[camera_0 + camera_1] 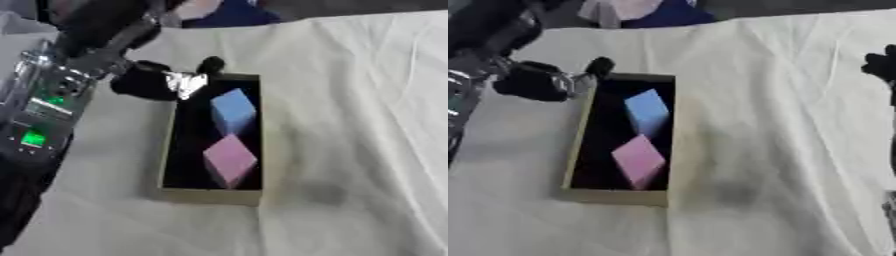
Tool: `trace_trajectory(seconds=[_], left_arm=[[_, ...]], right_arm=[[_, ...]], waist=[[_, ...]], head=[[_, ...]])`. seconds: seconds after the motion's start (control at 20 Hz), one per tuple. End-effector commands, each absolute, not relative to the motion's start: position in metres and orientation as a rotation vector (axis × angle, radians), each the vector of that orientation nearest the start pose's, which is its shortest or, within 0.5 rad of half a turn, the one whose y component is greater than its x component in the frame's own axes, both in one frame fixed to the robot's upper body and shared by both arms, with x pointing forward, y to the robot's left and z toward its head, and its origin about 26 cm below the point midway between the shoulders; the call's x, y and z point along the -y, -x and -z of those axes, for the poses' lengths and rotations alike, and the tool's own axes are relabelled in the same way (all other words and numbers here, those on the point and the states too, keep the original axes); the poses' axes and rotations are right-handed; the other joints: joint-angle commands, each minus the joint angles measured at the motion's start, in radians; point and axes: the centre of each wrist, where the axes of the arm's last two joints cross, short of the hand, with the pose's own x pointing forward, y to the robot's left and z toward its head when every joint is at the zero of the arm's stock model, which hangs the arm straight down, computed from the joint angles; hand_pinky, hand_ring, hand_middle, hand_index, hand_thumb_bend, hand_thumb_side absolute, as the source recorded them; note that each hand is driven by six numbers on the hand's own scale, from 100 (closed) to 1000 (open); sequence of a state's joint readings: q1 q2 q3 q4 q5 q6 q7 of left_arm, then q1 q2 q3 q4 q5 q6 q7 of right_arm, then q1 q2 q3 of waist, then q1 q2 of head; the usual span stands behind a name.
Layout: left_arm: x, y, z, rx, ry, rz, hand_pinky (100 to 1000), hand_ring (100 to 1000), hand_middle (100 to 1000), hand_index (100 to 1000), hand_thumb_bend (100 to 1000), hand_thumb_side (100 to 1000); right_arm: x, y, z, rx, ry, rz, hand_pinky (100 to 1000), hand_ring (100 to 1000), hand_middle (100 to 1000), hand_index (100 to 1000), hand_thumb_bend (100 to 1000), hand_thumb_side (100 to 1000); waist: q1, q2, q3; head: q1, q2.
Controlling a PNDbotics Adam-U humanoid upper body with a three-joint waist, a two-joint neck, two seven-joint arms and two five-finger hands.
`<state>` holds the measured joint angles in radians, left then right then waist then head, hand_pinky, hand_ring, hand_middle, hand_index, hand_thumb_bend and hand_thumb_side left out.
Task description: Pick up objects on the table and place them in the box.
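Left eye view: black left hand (147, 80) hovering at far corner of tan cardboard box (210, 195), fingers relaxed, holding nothing, apparently after release. Pale blue foam block (234, 110) and pink foam block (230, 159) tilted inside. Right hand (882, 65) idle at edge, fingers unclear.

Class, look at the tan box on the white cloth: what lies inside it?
Inside the box lie a blue block at the far end and a pink block nearer. The dark floor around them is visible; the left hand covers the far left corner.
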<state>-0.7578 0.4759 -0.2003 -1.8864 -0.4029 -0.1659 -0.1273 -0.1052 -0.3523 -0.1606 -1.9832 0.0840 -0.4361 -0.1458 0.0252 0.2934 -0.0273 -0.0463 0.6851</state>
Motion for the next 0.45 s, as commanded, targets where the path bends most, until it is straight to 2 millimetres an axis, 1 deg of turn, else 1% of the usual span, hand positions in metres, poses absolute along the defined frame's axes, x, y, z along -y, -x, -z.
trace_trajectory(seconds=[0.05,0.15,0.2,0.25,0.45], left_arm=[[-0.219,-0.316,-0.323,-3.11,0.649,-1.123,744,815,812,918,267,556],[-0.23,-0.312,-0.322,-3.162,0.621,-0.971,740,808,802,910,275,560],[-0.236,-0.31,-0.321,-3.19,0.593,-0.882,734,803,792,902,262,560],[-0.24,-0.309,-0.319,-3.223,0.548,-0.792,723,792,773,888,246,563],[-0.258,-0.306,-0.311,-3.335,0.374,-0.514,702,772,752,877,262,566]], right_arm=[[0.328,-0.273,-0.17,2.567,0.492,-0.268,830,803,624,836,100,798],[0.328,-0.273,-0.169,2.567,0.489,-0.264,829,803,624,836,100,796],[0.328,-0.273,-0.169,2.568,0.489,-0.261,829,803,624,836,100,796],[0.328,-0.273,-0.169,2.567,0.489,-0.257,829,803,624,836,100,796],[0.329,-0.273,-0.169,2.57,0.49,-0.248,828,803,625,836,100,791]], waist=[[-0.006,-0.025,0.003],[-0.01,-0.029,0.005],[-0.011,-0.031,0.006],[-0.013,-0.033,0.007],[-0.016,-0.038,0.009]], head=[[-0.011,0.01],[-0.014,0.014],[-0.015,0.016],[-0.016,0.019],[-0.022,0.027]])
